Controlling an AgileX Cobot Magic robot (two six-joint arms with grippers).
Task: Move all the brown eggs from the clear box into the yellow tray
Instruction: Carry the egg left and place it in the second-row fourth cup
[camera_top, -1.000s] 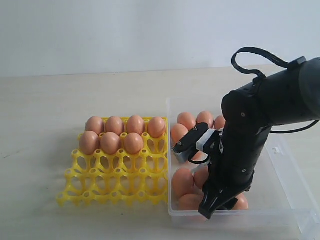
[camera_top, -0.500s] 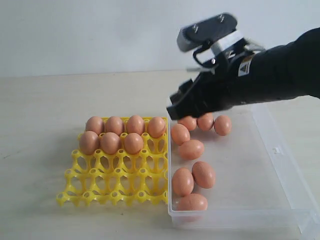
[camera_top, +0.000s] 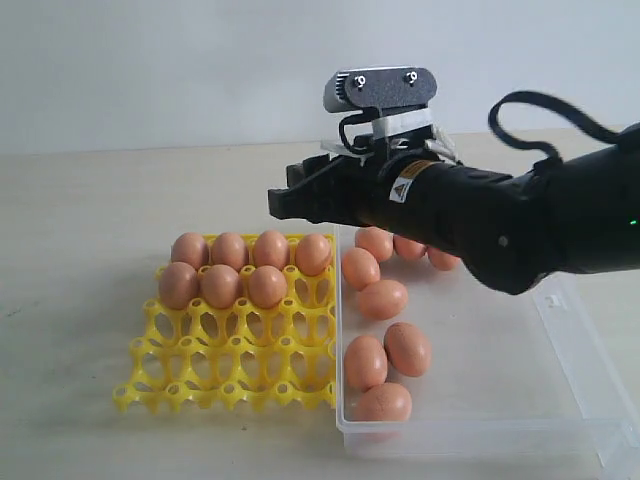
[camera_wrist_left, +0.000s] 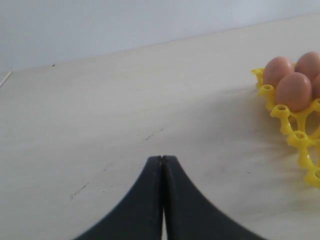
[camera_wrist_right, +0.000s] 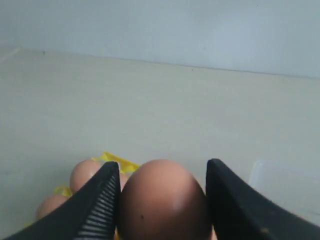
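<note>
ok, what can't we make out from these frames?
- Held brown egg: hidden behind the right gripper in the exterior view; the right wrist view's frame edge crops its underside.
- Far eggs in the clear box: the right arm covers them, count unsure.
- Yellow tray: the left wrist view's edge leaves one corner.
- Left gripper: outside the exterior view.

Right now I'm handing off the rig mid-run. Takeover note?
Right tool: shut on a brown egg, raised near the yellow tray.
Left tool: shut, empty, over bare table beside the tray.
Done: seven eggs in the tray; back row full, second row has three.
Left: seat the held egg. About eight eggs lie in the clear box, some partly behind the arm.
</note>
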